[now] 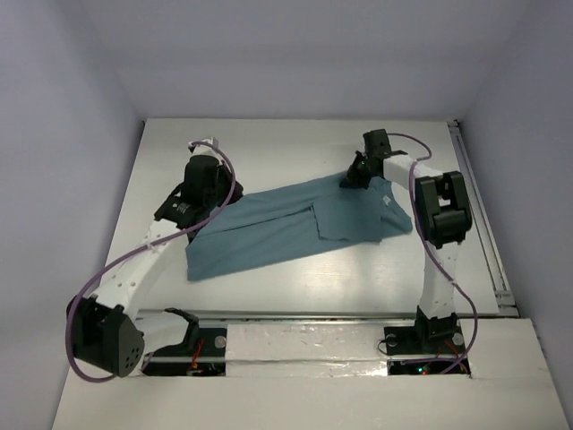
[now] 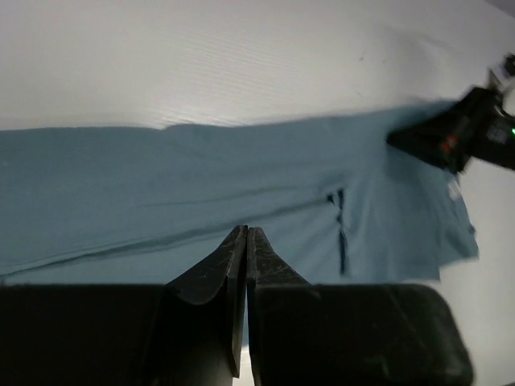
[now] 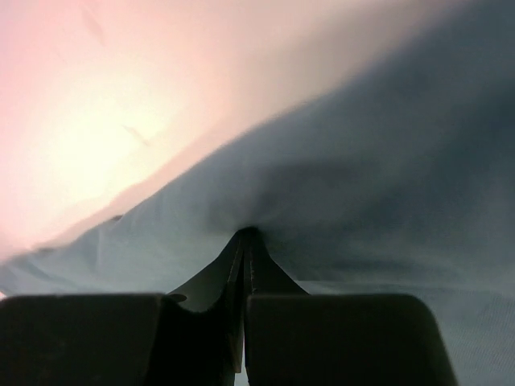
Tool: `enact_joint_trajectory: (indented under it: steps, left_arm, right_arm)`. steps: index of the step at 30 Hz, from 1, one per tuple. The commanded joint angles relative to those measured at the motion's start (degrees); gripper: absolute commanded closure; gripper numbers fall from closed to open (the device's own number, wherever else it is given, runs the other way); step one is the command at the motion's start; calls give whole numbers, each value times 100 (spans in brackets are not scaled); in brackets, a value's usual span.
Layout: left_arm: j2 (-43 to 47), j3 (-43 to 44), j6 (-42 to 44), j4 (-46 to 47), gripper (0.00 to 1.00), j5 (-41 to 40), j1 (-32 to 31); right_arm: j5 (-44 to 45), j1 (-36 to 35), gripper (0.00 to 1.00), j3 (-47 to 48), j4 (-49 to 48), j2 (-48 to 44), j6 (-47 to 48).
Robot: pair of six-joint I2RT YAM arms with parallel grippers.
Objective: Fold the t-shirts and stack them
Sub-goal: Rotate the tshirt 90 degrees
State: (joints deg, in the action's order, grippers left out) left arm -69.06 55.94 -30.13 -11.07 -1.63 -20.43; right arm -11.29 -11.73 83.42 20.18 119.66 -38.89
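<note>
Teal cotton lay stretched in a long band on the white table (image 1: 269, 143): the one shirt (image 1: 295, 228), pulled out slantwise and mostly flat. From above, one end of it sat nearer the arm bases and the other ran away from them. A short dark seam or fold edge crossed it past the middle, and a small white label (image 1: 387, 204) showed on the farther end.

At the shirt's nearer end the left gripper (image 1: 238, 187) was raised well above the cloth. Its wrist view showed the two fingers (image 2: 237, 249) pressed tight together with the shirt spread out below them.

At the shirt's farther end the right gripper (image 1: 351, 179) had its fingers (image 3: 233, 257) closed on a pinch of cloth. The shirt (image 3: 386, 177) puckered up into a small peak at the tips. The same gripper (image 2: 451, 141) appeared as a dark shape at the shirt's far corner in the left wrist view.
</note>
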Motion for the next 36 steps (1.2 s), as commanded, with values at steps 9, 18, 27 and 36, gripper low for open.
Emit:
enact_joint_trajectory:
  steps: [9, 18, 27, 36]
  left_arm:
    - [1087, -5, -354, -1002, 100, -153, -366]
    - [1043, 909, -64, -1169, 84, -100, -366]
    - [841, 1823, 324, -1529, 100, -338, -313]
    - [1052, 1710, 253, -1600, 100, -75, -313]
  right_arm:
    - [-1394, -612, 67, 8045, -2391, 4920, -3587]
    - [-1316, -857, 24, 1465, -2702, -895, -1525]
    - [116, -3035, 93, -3418, -3054, -3220, -2103]
    - [662, -3898, 31, -3411, -3434, -1658, -3202]
